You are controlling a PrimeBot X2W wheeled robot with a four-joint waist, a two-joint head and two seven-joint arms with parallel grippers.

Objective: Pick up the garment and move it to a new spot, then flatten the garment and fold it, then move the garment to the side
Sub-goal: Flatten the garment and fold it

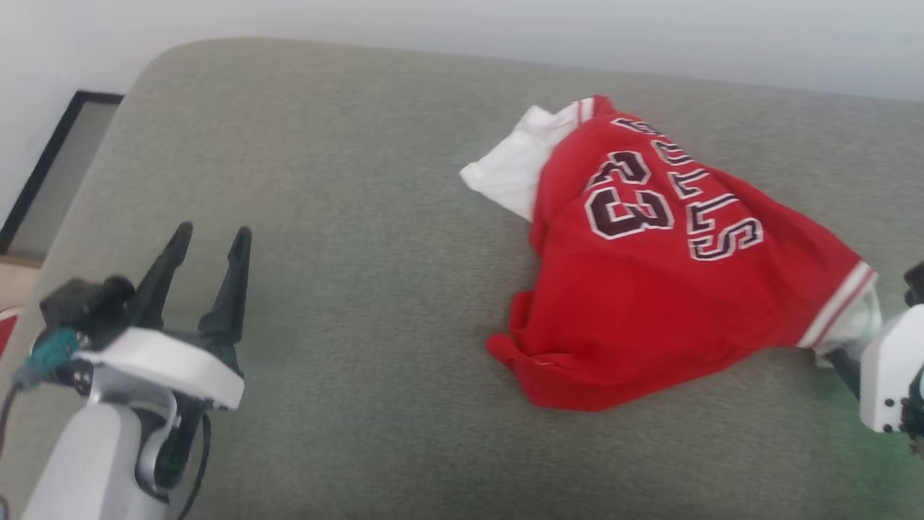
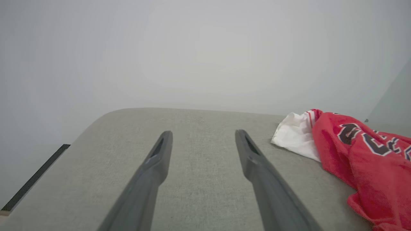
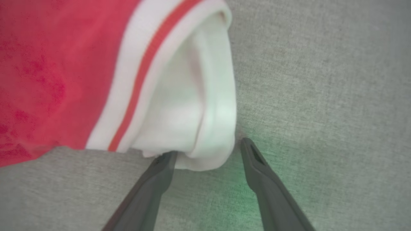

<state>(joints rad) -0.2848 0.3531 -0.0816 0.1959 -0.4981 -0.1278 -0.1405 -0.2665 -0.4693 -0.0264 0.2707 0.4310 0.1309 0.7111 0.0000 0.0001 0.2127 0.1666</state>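
Observation:
The garment point(image 1: 650, 289), a red jersey with white sleeves and black "23" lettering, lies crumpled on the right half of a grey fabric cushion point(image 1: 346, 217). My right gripper point(image 3: 205, 149) is open at its near right end. The fingers are spread, and the lower edge of the striped-trim white sleeve point(image 3: 199, 96) hangs loosely between the tips. In the head view the white wrist of that arm point(image 1: 888, 368) sits at the right edge beside the sleeve. My left gripper point(image 1: 214, 231) is open and holds nothing, well to the left of the garment point(image 2: 369, 154), above bare cushion.
The cushion's rounded far-left corner point(image 1: 166, 58) meets a pale wall point(image 1: 462, 22). A black-framed panel point(image 1: 50, 173) leans beyond the cushion's left edge. Bare grey fabric stretches between my left gripper and the garment.

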